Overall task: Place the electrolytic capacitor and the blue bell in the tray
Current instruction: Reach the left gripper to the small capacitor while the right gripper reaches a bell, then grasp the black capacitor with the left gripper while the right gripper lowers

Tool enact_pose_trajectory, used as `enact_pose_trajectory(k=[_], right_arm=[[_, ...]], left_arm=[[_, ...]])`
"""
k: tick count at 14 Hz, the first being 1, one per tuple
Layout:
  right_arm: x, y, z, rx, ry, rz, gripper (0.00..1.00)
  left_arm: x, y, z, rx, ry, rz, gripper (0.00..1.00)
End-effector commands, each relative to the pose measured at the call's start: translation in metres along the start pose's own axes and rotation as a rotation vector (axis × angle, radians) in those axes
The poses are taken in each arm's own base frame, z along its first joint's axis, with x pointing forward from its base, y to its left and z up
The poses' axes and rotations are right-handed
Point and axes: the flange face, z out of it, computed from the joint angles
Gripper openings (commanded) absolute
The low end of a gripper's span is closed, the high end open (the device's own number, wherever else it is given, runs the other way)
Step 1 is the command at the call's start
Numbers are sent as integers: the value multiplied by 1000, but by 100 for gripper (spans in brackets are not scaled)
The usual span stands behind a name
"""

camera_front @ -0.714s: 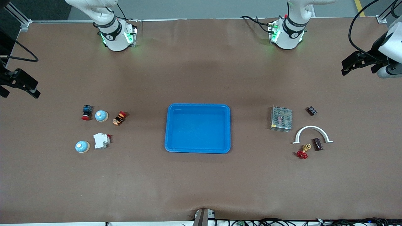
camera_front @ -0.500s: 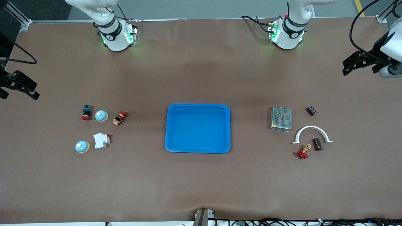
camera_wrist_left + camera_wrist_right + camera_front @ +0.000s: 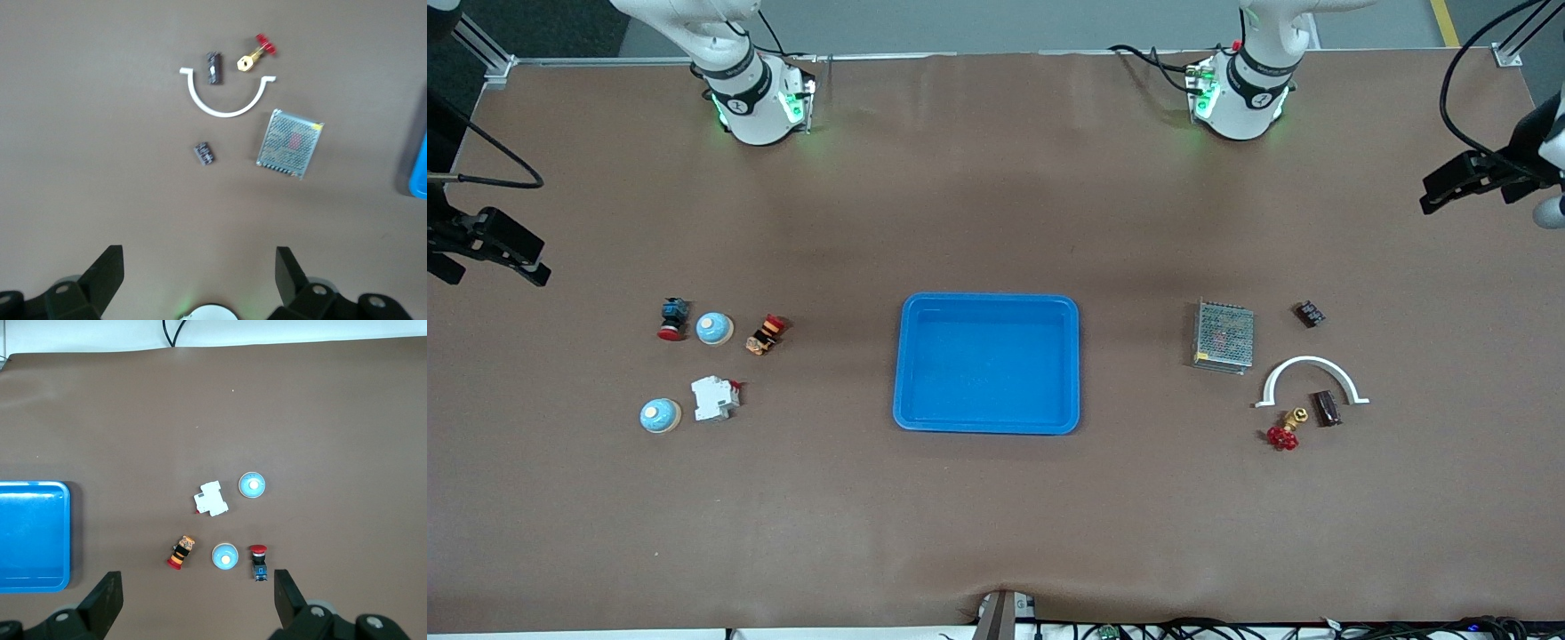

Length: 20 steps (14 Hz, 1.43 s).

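Note:
The blue tray [image 3: 987, 307] lies empty mid-table; its edge shows in both wrist views [image 3: 419, 177] [image 3: 30, 537]. Two blue bells lie toward the right arm's end: one [image 3: 714, 328] [image 3: 225, 557] and one nearer the front camera [image 3: 660, 415] [image 3: 252, 485]. Two dark capacitors lie toward the left arm's end: a larger one [image 3: 1326, 408] [image 3: 213, 68] inside a white arch, and a smaller one [image 3: 1309, 313] [image 3: 205, 153]. My left gripper [image 3: 1467, 197] [image 3: 200, 257] hangs open and empty, high over the left arm's end. My right gripper [image 3: 494, 274] [image 3: 197, 577] hangs open and empty, high over the right arm's end.
A grey mesh box [image 3: 1224, 336] [image 3: 289, 144], a white arch [image 3: 1310, 360] and a red-handled brass valve [image 3: 1283, 436] lie by the capacitors. A red push button [image 3: 671, 318], an orange-black part [image 3: 763, 335] and a white breaker [image 3: 713, 398] lie by the bells.
My left gripper has drifted outward toward the table's end. My right gripper has shifted slightly. Nothing on the table has moved.

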Motion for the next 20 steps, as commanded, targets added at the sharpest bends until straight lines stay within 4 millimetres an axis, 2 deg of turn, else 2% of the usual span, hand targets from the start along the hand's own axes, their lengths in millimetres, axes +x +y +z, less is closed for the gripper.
enact_pose_trajectory(k=[1, 3, 5, 6, 8, 10, 12, 13, 16, 18, 20], right_arm=[[2, -2, -4, 8, -3, -4, 100], [2, -2, -4, 8, -3, -4, 100], [2, -3, -2, 8, -8, -5, 100], [2, -3, -1, 8, -11, -5, 100], [6, -4, 19, 8, -46, -16, 100], [10, -19, 48, 15, -115, -104, 100], [16, -36, 82, 31, -179, -240, 100], [20, -44, 100, 39, -202, -305, 100], [34, -55, 150, 63, -225, -593, 100], [45, -46, 189, 94, -239, -767, 100], [50, -34, 225, 119, -258, -863, 100]], left_arm=[[9, -32, 51, -7, -40, -39, 100], [13, -52, 94, -14, -42, -78, 100], [14, -65, 144, -19, -35, -107, 100], [12, -64, 173, -20, -24, -113, 100], [11, -60, 221, -23, -13, -122, 100], [15, -58, 261, -39, -35, -173, 100], [21, -53, 294, -79, -68, -212, 91], [23, -52, 311, -95, -83, -229, 90], [30, -49, 356, -154, -99, -325, 89], [30, -48, 381, -150, -93, -354, 87], [30, -48, 404, -146, -79, -362, 85]])
